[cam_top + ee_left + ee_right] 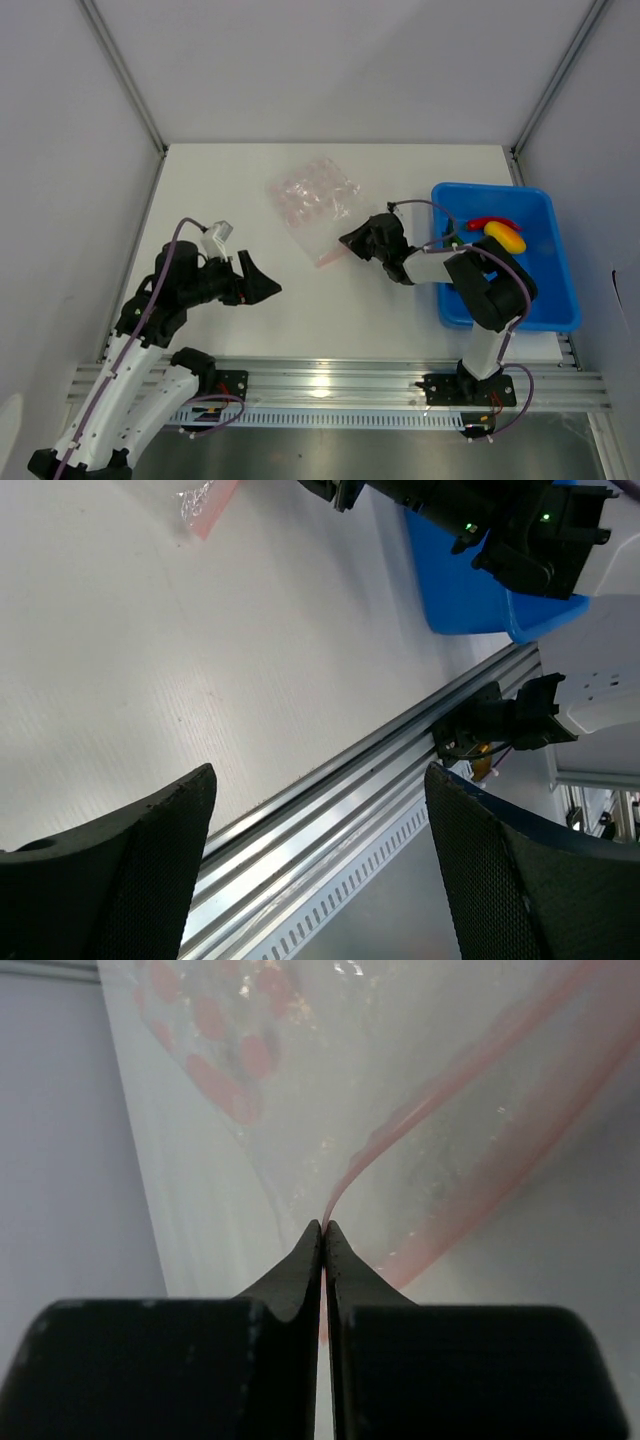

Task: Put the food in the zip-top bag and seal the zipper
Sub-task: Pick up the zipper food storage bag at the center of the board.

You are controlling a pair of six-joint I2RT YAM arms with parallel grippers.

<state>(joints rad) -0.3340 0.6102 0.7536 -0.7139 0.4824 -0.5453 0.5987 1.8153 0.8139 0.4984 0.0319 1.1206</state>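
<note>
Near edge: ribbed aluminium rail (pixel 330 385), silvery and slotted, carrying both arm bases. Left tool (pixel 262 286) is released, its matte black wedge-shaped fingers (pixel 150 870) with a fine mesh-textured inner face spread wide with nothing between them, apart from the bag and pointing right across the bench (pixel 300 320). The bench is flat white board with a faint grain. The left wrist view looks across that bare white surface and the rail, with a pink corner of the bag at the top edge. Right tool (pixel 322 1228) is clenched, its black tapered tips pressed together on the zipper (pixel 380 1140), a thin pink-red strip that curves up out of the pinched tips. A second, wider pink band runs beside it on the right. From above, the right tool (pixel 352 241) meets the near pink edge of the zip-top bag (pixel 312 195), which lies flat on the bench around centre. The bag is clear crinkly film with pale pink dots and glossy wrinkles, and nothing solid shows inside it. To the right sits the blue bin (pixel 545 285), a smooth hard plastic rectangle with rounded corners, partly hidden by the right arm. The food is in the bin's far half: a slim glossy red chili (pixel 492 222) touching a rounded yellow-orange piece (pixel 506 238), and a small green bit (pixel 456 241) by the arm's cable, its shape too small to tell. Grey matte wall panels with metal corner strips close the far side.
</note>
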